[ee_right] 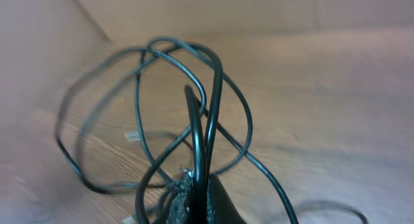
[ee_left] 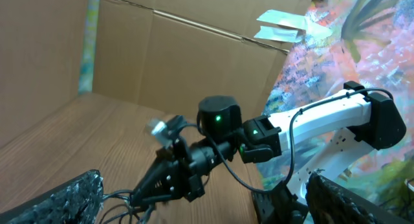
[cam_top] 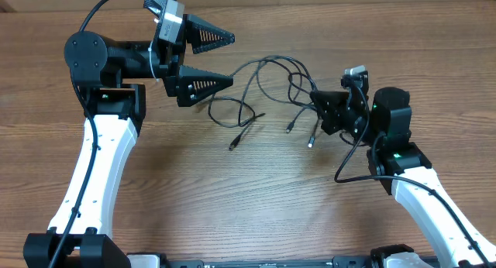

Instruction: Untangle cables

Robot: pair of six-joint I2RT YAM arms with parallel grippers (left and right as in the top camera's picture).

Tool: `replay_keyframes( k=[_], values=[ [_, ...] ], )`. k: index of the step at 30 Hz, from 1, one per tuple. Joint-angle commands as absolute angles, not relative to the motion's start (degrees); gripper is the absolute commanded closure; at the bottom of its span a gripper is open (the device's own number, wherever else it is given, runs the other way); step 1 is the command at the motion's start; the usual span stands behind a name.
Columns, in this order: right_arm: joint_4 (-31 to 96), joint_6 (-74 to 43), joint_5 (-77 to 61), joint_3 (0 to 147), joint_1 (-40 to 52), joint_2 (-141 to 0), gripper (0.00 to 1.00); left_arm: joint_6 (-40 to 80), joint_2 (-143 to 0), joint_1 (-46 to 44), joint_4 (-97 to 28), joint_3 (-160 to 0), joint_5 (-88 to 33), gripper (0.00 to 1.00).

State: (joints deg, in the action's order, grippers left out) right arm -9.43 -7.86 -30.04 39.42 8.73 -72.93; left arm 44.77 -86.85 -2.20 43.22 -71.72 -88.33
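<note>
Black cables lie tangled on the wooden table in the overhead view, one part pinched by the pressed-together right gripper, the left gripper spread wide just beside the loops and touching nothing. The left wrist view shows them low, near the right gripper. In the right wrist view loops rise from the pinch; pulling with this arm alone could, I think, tighten the knot.

The left arm and right arm share white links and round black joint housings, the right arm's showing small green lights (bright against the black). The left fingers are black, triangular, ribbed; black wires run along both arms.
</note>
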Motion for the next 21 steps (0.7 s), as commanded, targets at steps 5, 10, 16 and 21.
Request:
replay_keyframes(
  k=[5,10,16,21],
  values=[
    [-31.7,-16.8,-47.7,40.2,8.5,-72.6,0.96,43.9,-86.1,-4.2,43.3,-72.8,-90.1,0.00],
    [-38.9,-20.1,-50.9,40.2,8.5,-72.6,0.96,43.8,-86.1,-4.1,43.3,-72.8,-90.1,0.00],
    [-41.2,-21.8,-52.7,40.2,8.5,-72.6,0.96,43.9,-86.1,-4.2,43.3,-72.8,-90.1,0.00],
    [-48.4,-26.8,-52.7,40.2,8.5,-72.6,0.96,43.7,-86.1,-4.2,41.2,-72.4,-90.5,0.00]
  ],
)
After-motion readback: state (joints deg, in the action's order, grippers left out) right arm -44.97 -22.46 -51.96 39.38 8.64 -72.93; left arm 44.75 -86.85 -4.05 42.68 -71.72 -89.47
